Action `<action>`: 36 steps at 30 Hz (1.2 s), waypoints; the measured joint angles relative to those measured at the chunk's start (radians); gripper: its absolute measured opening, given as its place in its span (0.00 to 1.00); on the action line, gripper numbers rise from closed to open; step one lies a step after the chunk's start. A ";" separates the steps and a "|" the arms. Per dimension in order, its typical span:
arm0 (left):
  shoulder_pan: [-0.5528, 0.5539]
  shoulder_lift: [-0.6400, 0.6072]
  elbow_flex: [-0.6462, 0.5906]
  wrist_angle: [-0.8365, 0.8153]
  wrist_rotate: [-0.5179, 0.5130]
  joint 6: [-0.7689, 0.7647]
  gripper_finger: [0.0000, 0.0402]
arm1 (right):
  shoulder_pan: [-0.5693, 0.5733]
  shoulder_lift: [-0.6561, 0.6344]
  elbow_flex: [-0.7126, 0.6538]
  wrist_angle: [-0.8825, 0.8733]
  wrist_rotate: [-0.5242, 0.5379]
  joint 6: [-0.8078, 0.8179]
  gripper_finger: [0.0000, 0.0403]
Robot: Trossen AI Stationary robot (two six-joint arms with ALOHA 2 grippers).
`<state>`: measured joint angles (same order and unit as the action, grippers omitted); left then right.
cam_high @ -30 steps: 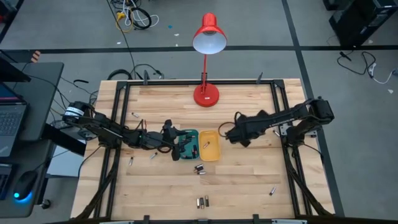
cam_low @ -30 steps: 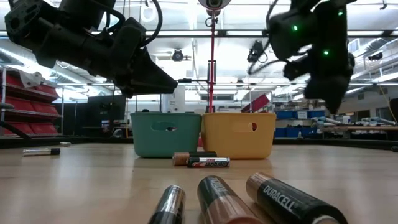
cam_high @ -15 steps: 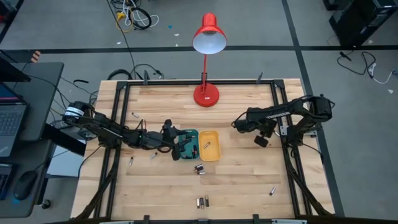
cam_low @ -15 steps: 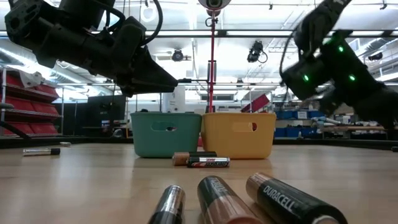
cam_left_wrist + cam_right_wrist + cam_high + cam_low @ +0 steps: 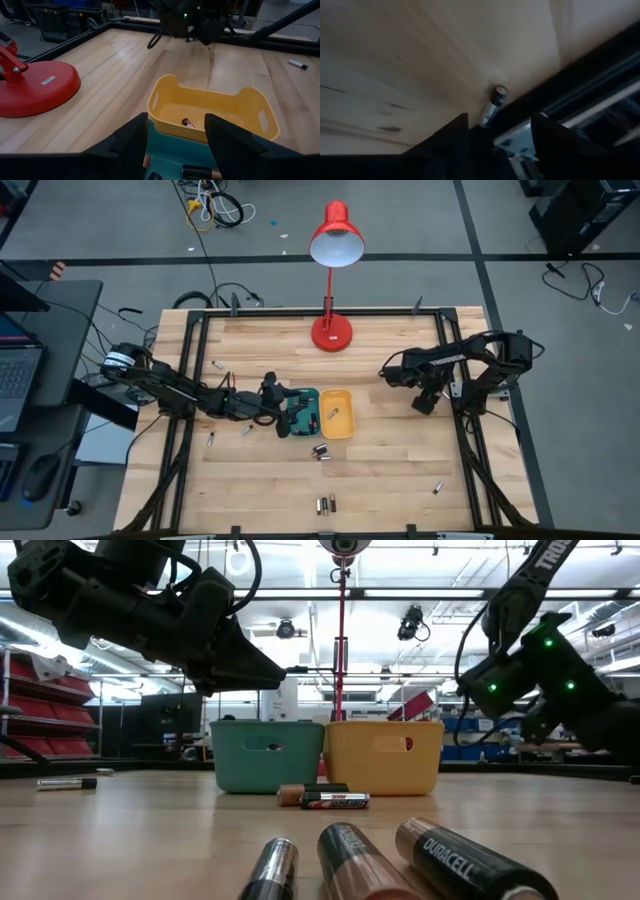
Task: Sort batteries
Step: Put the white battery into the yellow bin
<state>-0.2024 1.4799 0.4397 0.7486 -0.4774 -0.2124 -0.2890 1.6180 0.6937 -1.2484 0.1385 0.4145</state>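
My left gripper [image 5: 175, 137] hangs with its fingers apart and empty over the teal tray [image 5: 303, 412], right by the yellow tray [image 5: 210, 112] beside it. The teal tray holds a few batteries [image 5: 310, 420]; the yellow tray holds one small battery [image 5: 188, 122]. More batteries [image 5: 400, 860] lie loose on the table [image 5: 390, 470], near the trays and toward the near edge. My right gripper [image 5: 497, 132], fingers apart and empty, is well off to the right by the table's frame, with one battery [image 5: 493, 105] lying just ahead of it.

Right end effector [image 5: 425, 402] now farther from the yellow tray [image 5: 337, 413], nearer the table's right edge, fingers wider.
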 joint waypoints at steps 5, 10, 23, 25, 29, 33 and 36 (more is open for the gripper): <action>0.000 0.000 0.000 0.000 0.000 0.000 0.53 | -0.024 0.000 0.000 0.077 -0.029 -0.020 0.49; 0.000 0.000 0.000 0.000 0.000 -0.001 0.53 | -0.050 0.000 0.000 0.088 -0.038 -0.051 0.45; 0.000 0.000 0.000 -0.015 -0.001 0.002 0.53 | -0.172 0.000 -0.011 0.083 -0.195 -0.179 0.44; 0.000 0.000 0.000 -0.028 -0.002 0.002 0.53 | -0.193 0.000 -0.011 0.084 -0.193 -0.179 0.43; 0.000 0.000 0.000 -0.039 -0.002 0.002 0.53 | -0.234 0.000 -0.011 0.082 -0.177 -0.172 0.43; 0.000 0.000 0.000 -0.040 -0.002 0.023 0.53 | -0.238 0.000 -0.011 0.078 -0.227 -0.196 0.43; 0.002 0.000 0.000 -0.039 -0.003 0.028 0.53 | -0.224 0.000 -0.001 0.073 -0.247 -0.217 0.43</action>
<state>-0.2006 1.4796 0.4397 0.7100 -0.4800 -0.1841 -0.5130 1.6180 0.6925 -1.1753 -0.1084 0.1977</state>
